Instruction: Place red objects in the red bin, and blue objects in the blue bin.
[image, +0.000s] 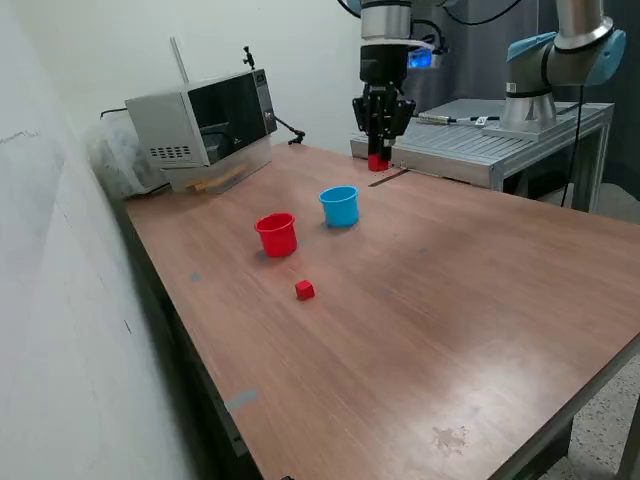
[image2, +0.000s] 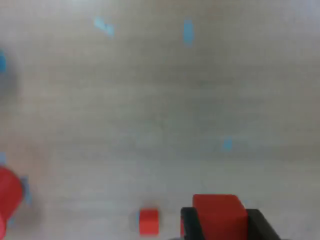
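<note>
Above table (image: 420, 300), hand (image: 378, 150) gripping red cube (image: 377, 162), no legible writing

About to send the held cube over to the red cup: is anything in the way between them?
Nothing visible blocks it. The gripper holds a red cube high above the middle of the table. Between it and the red cup is bare table; the blue cup stands close beside that line, on the exterior view's right of the red cup.
</note>
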